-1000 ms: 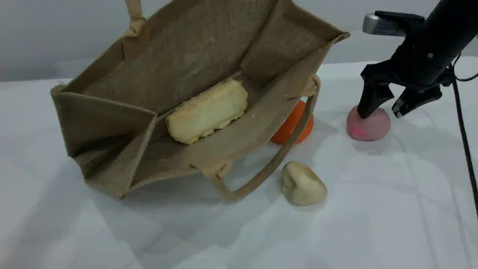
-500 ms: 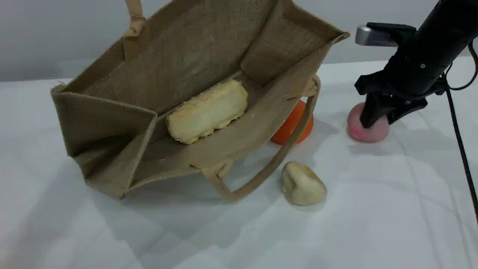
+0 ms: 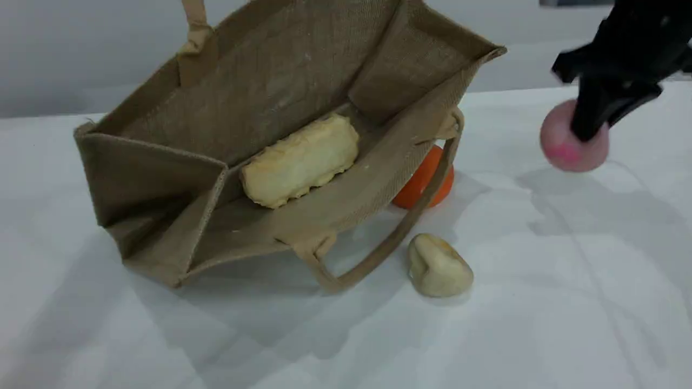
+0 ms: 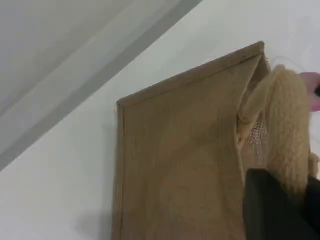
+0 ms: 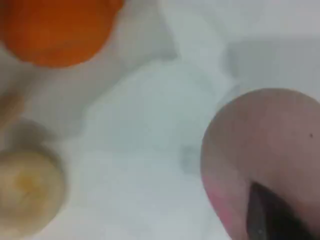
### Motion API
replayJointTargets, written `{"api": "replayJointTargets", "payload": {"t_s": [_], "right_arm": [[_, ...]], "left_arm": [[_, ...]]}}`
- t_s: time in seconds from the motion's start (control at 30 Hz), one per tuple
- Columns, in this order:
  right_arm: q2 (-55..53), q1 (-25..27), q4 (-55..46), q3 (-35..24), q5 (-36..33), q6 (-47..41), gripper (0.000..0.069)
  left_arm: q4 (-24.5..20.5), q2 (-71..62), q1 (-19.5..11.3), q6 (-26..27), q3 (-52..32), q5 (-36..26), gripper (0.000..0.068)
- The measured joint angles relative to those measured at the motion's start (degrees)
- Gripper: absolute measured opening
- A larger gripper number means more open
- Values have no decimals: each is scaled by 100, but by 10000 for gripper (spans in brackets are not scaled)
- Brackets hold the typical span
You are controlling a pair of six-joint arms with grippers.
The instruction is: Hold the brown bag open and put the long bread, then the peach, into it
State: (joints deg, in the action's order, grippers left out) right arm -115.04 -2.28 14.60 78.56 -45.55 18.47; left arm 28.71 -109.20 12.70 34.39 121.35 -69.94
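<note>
The brown bag (image 3: 270, 81) lies tilted on the table with its mouth wide open toward the camera. One of its handles (image 4: 287, 130) is pulled upward, and my left gripper (image 4: 297, 197) is shut on it. Inside the bag rests the long bread (image 3: 300, 161). My right gripper (image 3: 586, 127) is shut on the peach (image 3: 562, 148) and holds it in the air to the right of the bag. In the right wrist view the peach (image 5: 265, 145) fills the lower right above one dark fingertip (image 5: 270, 217).
An orange ball (image 3: 424, 181) sits against the bag's right side, behind the loose front handle (image 3: 378, 254). A pale beige lump (image 3: 438, 266) lies in front of it. The white tablecloth (image 3: 540, 313) stretches across the front and right.
My right gripper closed on the peach and lifted it up and to the right, off the table. The bag, bread and left gripper stayed still.
</note>
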Motion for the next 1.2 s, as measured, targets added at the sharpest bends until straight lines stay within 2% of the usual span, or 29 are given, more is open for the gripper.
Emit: {"api": "replayJointTargets", "payload": {"t_s": [0.1,0.27,0.47,0.6,0.93,1.07,1.2], "right_arm": [[459,0,19,-380,113,21,23],[1432,-115,327,-1306,829,425,22],[2475,-908,772,-2538,1763,1374,22],[2877,-1559,969,-3025,2059,1656,22],[2975,-3023,1055,-3172,3251,1973,22],[2913,-3300,1361,-3172,3942,1967,22],[2600,-3371,1613,-3037,4371,1960,22]], "left_arm": [[0,0,0,0,0,0,99],[0,0,0,0,0,0,99],[0,0,0,20,0,0,99],[0,0,0,25,0,0,99],[0,0,0,25,0,0,99],[0,0,0,26,0,0,99],[0,0,0,26,0,0,99]]}}
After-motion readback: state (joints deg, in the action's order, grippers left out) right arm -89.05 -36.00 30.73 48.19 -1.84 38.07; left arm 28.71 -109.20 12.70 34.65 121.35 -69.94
